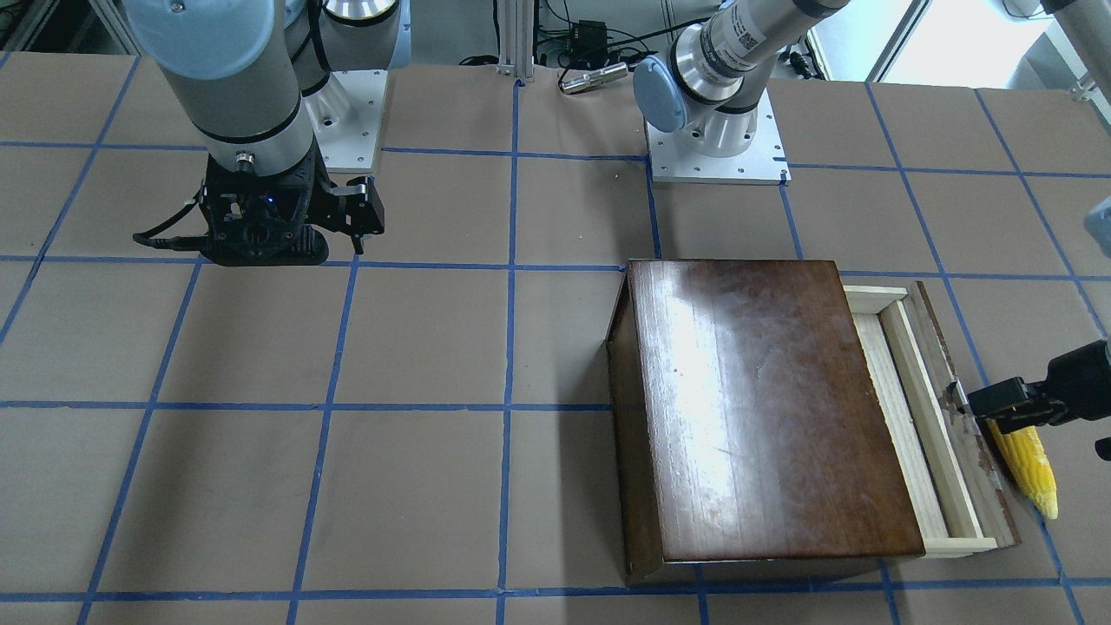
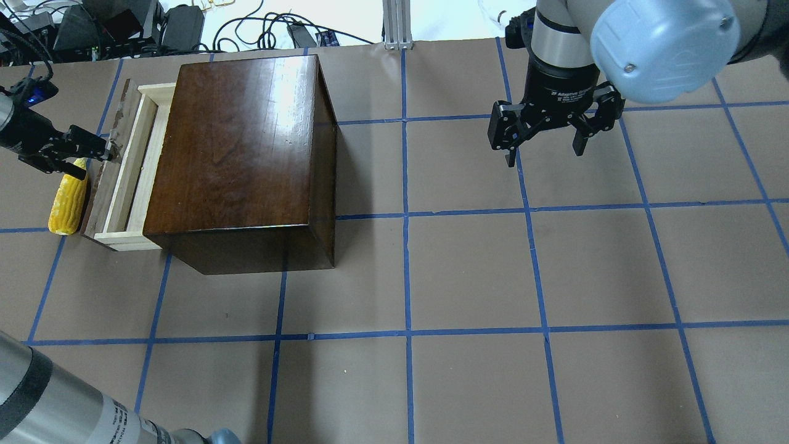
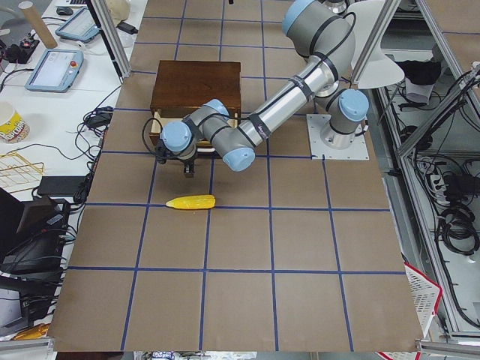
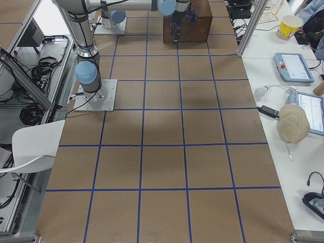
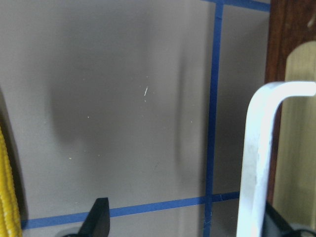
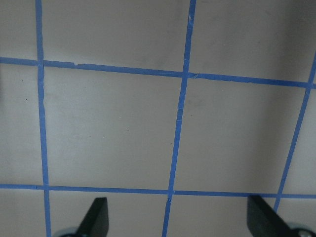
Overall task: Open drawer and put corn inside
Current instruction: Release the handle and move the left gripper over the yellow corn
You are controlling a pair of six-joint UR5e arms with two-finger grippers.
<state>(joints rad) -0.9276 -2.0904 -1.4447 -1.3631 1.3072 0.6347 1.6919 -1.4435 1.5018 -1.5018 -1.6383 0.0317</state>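
- Fingers first: my left gripper (image 2: 95, 154) is spread, not pinching. In its wrist view one fingertip (image 5: 98, 217) stands well left of the white handle (image 5: 256, 163), and the other sits low down just behind it. So I judge I am hooking the handle, not clamping it.
- Drawer (image 2: 132, 160) is part way out of the dark box (image 2: 240, 142), on the box's left side. A narrow strip of pale tray shows between the box edge and the worn front panel.
- Corn (image 2: 68, 197) lies on the table (image 2: 468, 271) outside the drawer. It runs lengthwise just beside the front panel, towards the panel's near end. I cannot tell whether it touches the panel.
- Pull straight left, square to the box front. My hold is near the panel's middle, but a skewed tug could jam the tray in its runners.
- The open strip looks barely wider than the cob, so I judge a little more travel is needed. Any further pull brings the panel against the corn, though, so I go slowly and expect the cob to roll or get shoved left.
- If the box starts to slide with the drawer, I stop. Nothing is bracing it.
- My right gripper (image 2: 545, 154) hangs over bare table well to the right, fingers wide apart and holding nothing. It could hold the box steady if needed.
- Once the gap is wide enough, I ease off the handle, lift clear of the panel, and take the corn across its middle.
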